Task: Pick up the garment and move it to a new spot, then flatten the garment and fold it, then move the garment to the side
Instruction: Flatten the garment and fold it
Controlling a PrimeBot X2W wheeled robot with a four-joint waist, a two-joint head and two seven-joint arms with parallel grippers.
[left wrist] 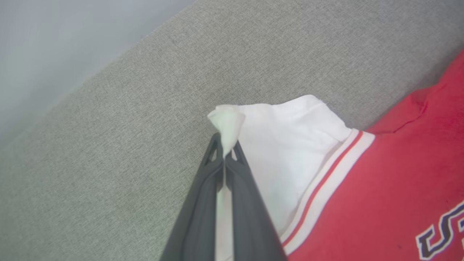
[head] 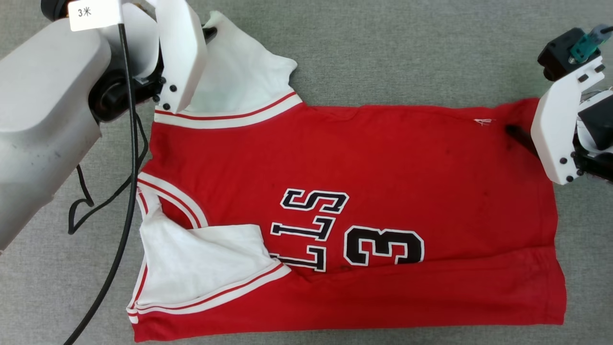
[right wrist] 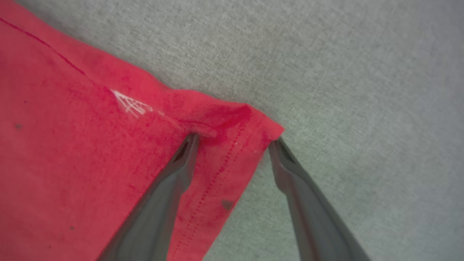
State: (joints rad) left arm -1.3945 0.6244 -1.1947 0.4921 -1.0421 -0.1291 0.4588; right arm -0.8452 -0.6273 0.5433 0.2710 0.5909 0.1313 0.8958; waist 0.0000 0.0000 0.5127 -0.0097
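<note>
Left hand (left wrist: 224,150) is clenched on the very tip of the far sleeve (left wrist: 286,145), the white cloth bunched up between its two dark fingers (left wrist: 203,203). That pinch at the outermost point looks chosen so the sleeve can be drawn in together with the far edge of the red cloth.

The right hand (right wrist: 235,141) is released, jaws wide, set astride the far hem corner (right wrist: 253,127). One finger rests on the red cloth and the other sits just off the edge on the worktop (right wrist: 362,90). It grips nothing yet, and its straddle suits closing on that corner.

The shirt (head: 383,158) lies spread flat across the middle of the worktop, neck end towards the left hand, hem towards the right. Its near sleeve (head: 201,263) is already turned in over the chest, covering part of the lettering (head: 311,225). With each hand at one end of the far long edge, the step in hand seems to be folding that edge inward.
</note>
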